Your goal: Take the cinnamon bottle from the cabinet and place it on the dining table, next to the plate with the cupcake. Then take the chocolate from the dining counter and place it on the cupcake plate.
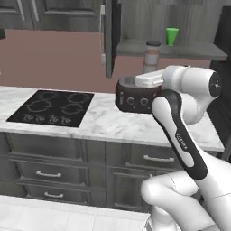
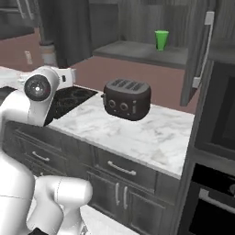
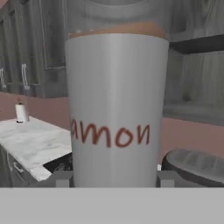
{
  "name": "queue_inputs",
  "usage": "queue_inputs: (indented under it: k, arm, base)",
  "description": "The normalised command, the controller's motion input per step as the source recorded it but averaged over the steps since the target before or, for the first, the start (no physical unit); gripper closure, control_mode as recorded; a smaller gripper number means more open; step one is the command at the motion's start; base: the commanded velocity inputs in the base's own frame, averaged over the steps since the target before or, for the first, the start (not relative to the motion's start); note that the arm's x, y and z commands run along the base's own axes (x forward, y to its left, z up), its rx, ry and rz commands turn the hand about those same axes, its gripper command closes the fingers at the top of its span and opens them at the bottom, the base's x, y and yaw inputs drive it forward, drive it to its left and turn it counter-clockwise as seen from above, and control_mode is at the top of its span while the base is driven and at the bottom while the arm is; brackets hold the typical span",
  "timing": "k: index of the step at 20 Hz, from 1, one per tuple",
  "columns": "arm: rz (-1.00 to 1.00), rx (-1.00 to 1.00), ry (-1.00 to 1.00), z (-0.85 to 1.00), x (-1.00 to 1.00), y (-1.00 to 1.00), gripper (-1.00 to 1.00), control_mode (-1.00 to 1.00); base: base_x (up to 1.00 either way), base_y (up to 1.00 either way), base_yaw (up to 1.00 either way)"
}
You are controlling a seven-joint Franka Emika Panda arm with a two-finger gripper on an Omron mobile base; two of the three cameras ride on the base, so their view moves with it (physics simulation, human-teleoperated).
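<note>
My gripper (image 3: 114, 178) is shut on the cinnamon bottle (image 3: 116, 109). The bottle's pale band with red lettering stands upright between the two fingertips (image 3: 61, 179). In the left base view the cinnamon bottle (image 1: 152, 56), with its dark cap up, rises from the gripper (image 1: 151, 68) just in front of the open cabinet (image 1: 111, 36), level with its shelf. In the right base view the cinnamon bottle (image 2: 47, 56) shows above the white hand at the left. The dining table, plate, cupcake and chocolate are out of view.
A bright green cup (image 1: 172, 36) stands on the cabinet shelf (image 1: 189, 50). A dark toaster (image 1: 135, 97) sits on the marble kitchen counter (image 1: 103, 122) beside the hand. A black cooktop (image 1: 52, 107) lies to its left, and an oven column (image 2: 215, 137) stands at the right.
</note>
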Motion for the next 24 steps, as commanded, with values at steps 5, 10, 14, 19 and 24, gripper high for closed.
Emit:
queue_inputs:
  k: [5,10,14,19,24]
  arm:
    - [0.0,0.0,0.0,0.0,0.0,0.0,1.0,1.0]
    - [0.0,0.0,0.0,0.0,0.0,0.0,1.0,1.0]
    - [0.0,0.0,0.0,0.0,0.0,0.0,1.0,1.0]
    - [0.0,0.0,0.0,0.0,0.0,0.0,1.0,1.0]
    - [0.0,0.0,0.0,0.0,0.0,0.0,1.0,1.0]
  base:
    - [-0.11,0.0,1.0]
    - [-0.05,0.0,1.0]
    - [-0.04,0.0,1.0]
    - [-0.02,0.0,1.0]
    - [0.0,0.0,0.89]
